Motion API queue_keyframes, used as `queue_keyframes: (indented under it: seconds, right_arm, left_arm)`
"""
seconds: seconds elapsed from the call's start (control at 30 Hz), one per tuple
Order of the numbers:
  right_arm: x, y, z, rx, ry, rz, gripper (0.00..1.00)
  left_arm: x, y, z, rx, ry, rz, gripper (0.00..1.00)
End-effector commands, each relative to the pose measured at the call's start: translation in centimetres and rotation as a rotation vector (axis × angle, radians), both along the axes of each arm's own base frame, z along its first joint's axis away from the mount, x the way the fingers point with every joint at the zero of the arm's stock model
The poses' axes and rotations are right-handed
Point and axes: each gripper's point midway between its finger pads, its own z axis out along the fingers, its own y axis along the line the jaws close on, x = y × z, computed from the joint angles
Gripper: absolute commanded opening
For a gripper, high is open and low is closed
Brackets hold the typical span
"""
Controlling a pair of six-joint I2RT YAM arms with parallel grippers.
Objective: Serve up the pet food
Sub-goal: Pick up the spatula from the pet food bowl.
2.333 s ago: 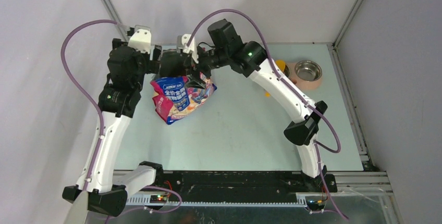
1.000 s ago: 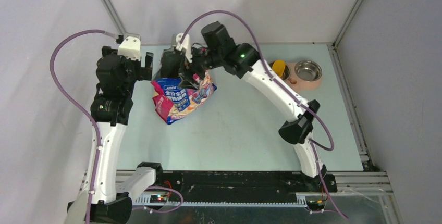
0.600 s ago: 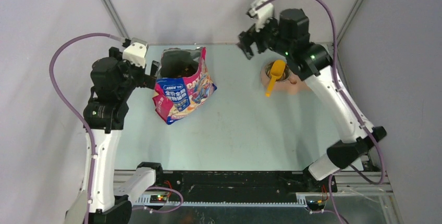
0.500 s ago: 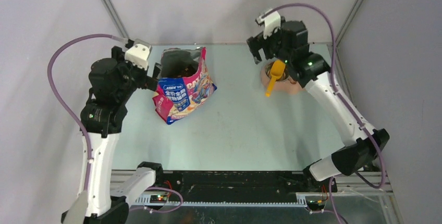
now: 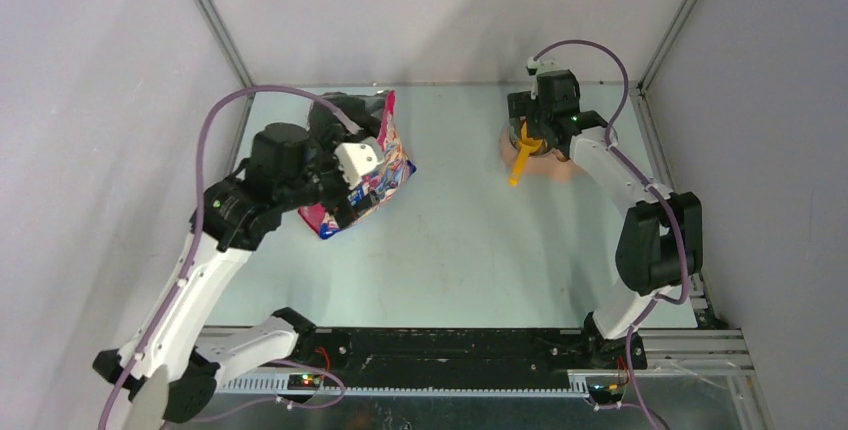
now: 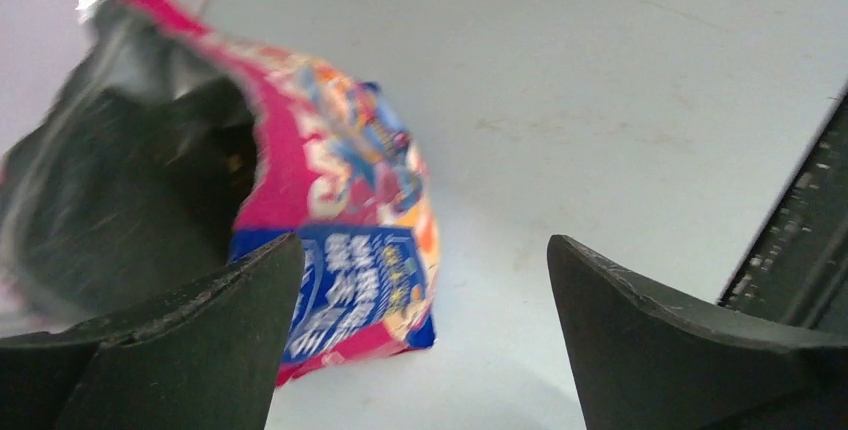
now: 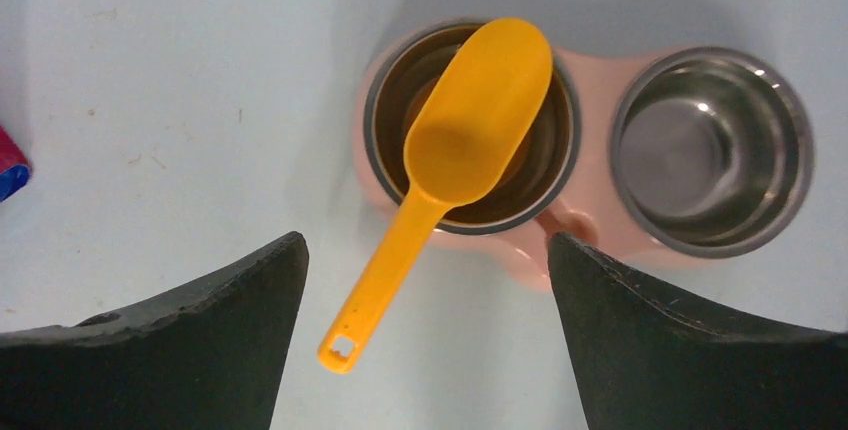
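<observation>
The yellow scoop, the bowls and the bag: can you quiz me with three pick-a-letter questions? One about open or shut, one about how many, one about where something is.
1. The top of the bag is:
A open
B taped shut
C clipped shut

2. How many steel bowls sit in the pink feeder?
A four
B one
C two

3. Where is the yellow scoop?
A inside the bag
B lying across one bowl
C held in a claw

Answers:
1 A, because the bag's dark inside shows through its mouth.
2 C, because two round bowls sit side by side.
3 B, because its cup rests over one bowl and its handle pokes out past the rim.
</observation>
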Motion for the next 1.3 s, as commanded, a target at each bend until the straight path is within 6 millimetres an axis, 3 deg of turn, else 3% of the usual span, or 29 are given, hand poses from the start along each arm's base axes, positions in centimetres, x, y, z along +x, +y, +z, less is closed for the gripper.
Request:
queue_keyframes:
  seconds: [0.0, 0.27, 0.37, 0.47, 0.63, 0.87, 1.1, 1.27]
  right_arm:
    - [0.4, 1.3, -0.2, 0.086, -0.02, -0.025, 0.92]
    - [-1.0, 1.3, -4.0, 0.107, 0.104, -0.057, 0.83]
    - [-1.8, 1.0, -5.0, 0.069, 0.128, -0.066, 0.81]
    - [-2.9, 0.7, -7.3, 0.047, 0.175, -0.072, 0.8]
    - [-3.5, 1.4, -9.8, 0.05, 0.211, -0.058, 0.75]
    - [-3.7, 2.4, -11.0, 0.005, 0.219, -0.046, 0.73]
    - [-3.9, 3.1, -10.6, 0.001, 0.21, -0.023, 0.71]
    - [-3.9, 2.9, -10.8, -0.011, 0.218, -0.022, 0.62]
  left_arm:
    - [-1.6, -3.9, -2.1, 0.002, 0.09, -0.189, 1.0]
    - [-0.4, -7.9, -5.7, 0.088, 0.137, -0.249, 1.0]
    - [-0.1, -8.4, -6.5, 0.098, 0.158, -0.245, 1.0]
    - [0.1, -8.6, -7.2, 0.11, 0.17, -0.239, 1.0]
    - [0.1, -8.6, -7.3, 0.113, 0.171, -0.232, 1.0]
    - [-0.1, -8.6, -7.5, 0.117, 0.173, -0.23, 1.0]
    - [-0.1, -8.6, -7.6, 0.117, 0.175, -0.23, 1.0]
    - [-0.1, -8.6, -7.7, 0.121, 0.178, -0.231, 1.0]
